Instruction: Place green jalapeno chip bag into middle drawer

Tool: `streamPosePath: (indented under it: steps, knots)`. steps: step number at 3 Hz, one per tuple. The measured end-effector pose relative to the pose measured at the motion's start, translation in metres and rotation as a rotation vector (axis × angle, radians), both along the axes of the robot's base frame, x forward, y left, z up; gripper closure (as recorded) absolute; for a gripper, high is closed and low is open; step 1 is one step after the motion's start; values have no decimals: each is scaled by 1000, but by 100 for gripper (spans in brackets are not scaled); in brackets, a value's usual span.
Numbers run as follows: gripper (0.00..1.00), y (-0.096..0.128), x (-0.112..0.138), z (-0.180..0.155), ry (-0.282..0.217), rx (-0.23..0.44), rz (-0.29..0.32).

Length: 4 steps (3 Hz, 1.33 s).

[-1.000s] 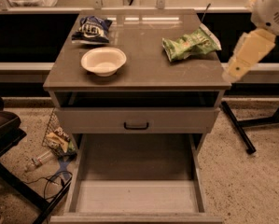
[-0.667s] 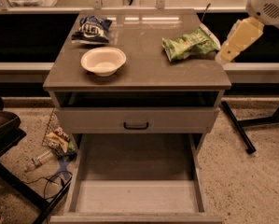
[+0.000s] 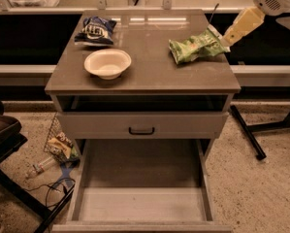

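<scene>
The green jalapeno chip bag (image 3: 195, 46) lies crinkled on the right side of the cabinet top (image 3: 144, 76). My gripper (image 3: 222, 39) comes in from the upper right on a pale yellowish arm link (image 3: 242, 24), and its tip is at the bag's right end. I cannot see whether it touches the bag. The middle drawer (image 3: 142, 205) is pulled out wide open at the bottom, with a pale floor and nothing in it. Above it is the grey drawer front with a black handle (image 3: 141, 130), which is closed.
A white bowl (image 3: 107, 63) and a dark blue chip bag (image 3: 94, 30) sit on the left of the cabinet top. Litter and a wire basket (image 3: 61, 144) lie on the floor at the left, beside a dark chair (image 3: 4, 130). A black stand leg (image 3: 247, 132) is at the right.
My arm has moved farther back and to the left, from beside the cabinet's right edge to the right end of the green bag. The bag, the bowl and the drawer have not moved.
</scene>
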State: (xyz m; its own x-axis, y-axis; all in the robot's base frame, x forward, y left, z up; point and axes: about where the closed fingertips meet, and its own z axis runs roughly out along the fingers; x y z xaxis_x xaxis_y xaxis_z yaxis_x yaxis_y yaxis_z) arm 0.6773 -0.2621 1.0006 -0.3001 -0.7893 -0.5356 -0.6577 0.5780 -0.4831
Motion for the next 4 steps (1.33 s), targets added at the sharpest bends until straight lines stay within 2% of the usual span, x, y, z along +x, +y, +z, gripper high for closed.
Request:
streamPosePath:
  steps: [1,2,4]
  knots:
    - [0,1,0,-2,-1,14,3]
    - [0,-1,20,-19,2,48,22]
    - [0,-1,88,-84,69,41,49]
